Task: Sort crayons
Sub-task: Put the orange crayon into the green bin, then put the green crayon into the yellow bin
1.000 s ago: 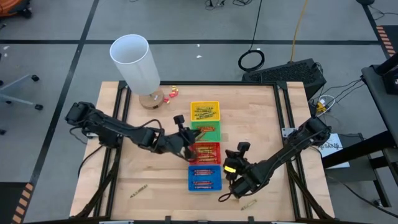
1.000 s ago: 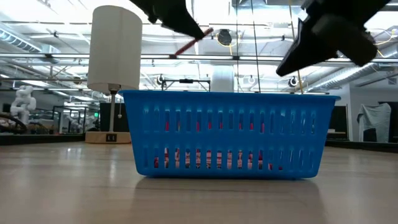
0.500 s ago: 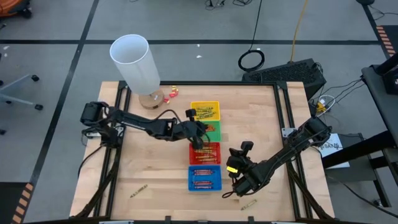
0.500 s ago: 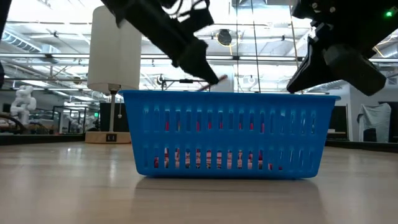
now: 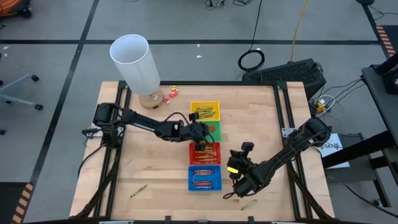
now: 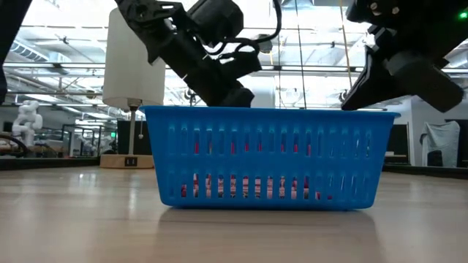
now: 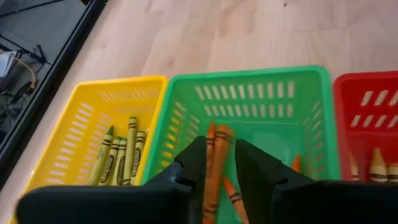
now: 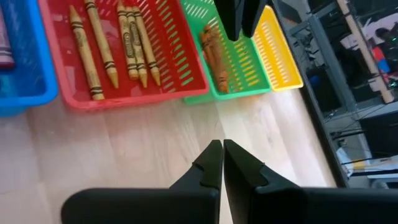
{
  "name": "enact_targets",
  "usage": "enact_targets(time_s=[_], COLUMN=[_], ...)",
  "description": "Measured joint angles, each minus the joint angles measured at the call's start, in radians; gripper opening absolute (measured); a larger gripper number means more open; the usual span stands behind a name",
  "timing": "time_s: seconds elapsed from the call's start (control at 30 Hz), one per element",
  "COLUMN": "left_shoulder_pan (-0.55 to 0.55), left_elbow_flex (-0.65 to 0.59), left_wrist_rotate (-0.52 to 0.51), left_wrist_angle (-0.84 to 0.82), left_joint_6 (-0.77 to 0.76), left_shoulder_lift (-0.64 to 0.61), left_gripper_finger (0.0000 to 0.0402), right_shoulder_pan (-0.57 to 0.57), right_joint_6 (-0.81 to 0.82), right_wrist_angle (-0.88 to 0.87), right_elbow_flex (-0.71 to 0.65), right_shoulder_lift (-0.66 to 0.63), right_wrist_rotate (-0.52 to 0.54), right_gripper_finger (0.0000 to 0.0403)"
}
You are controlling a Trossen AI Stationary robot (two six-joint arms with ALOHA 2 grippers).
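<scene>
The left claw point(image 7: 220, 163) hangs over the green tray point(image 7: 250, 93) at the middle of the high view, fingers a narrow gap apart, with an orange crayon point(image 7: 213, 168) lying between them (gripped or just released, I cannot tell). More crayons lie in the yellow tray point(image 7: 93, 118) and red tray point(image 8: 74, 99). The right claw point(image 8: 222, 163) hovers shut over bare surface point(image 8: 143, 143) lower right of the trays.
</scene>
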Motion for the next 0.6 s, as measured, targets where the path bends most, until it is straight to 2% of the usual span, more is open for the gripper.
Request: enact_targets(time_s=[0.2, 0.3, 0.4, 0.6], left_shoulder_pan=[-0.007, -0.037, -0.086, -0.268], left_elbow_flex=[0.007, 0.052, 0.099, 0.118], left_wrist_rotate=[-0.019, -0.024, -0.024, -0.031], left_wrist_angle=[-0.039, -0.188, -0.394, -0.662], left_joint_6=[-0.002, -0.051, -0.176, -0.390], left_shoulder_lift=[-0.013, -0.064, -0.140, -0.293], left_gripper_finger=[0.0144, 0.0166, 0.0173, 0.0173], right_shoulder_pan=[0.005, 0.013, 0.026, 0.062], right_joint_6=[0.006, 0.002, 0.001, 0.016], right_wrist_angle=[-0.003, -0.007, -0.016, -0.044], right_elbow_flex=[0.000, 0.000, 0.000, 0.000], right_shoulder_lift=[0.000, 0.000, 0.000, 0.001], right_wrist_rotate=[-0.024, -0.051, -0.066, -0.113], right_gripper_finger=[0.0000, 0.0000, 0.0000, 0.0000])
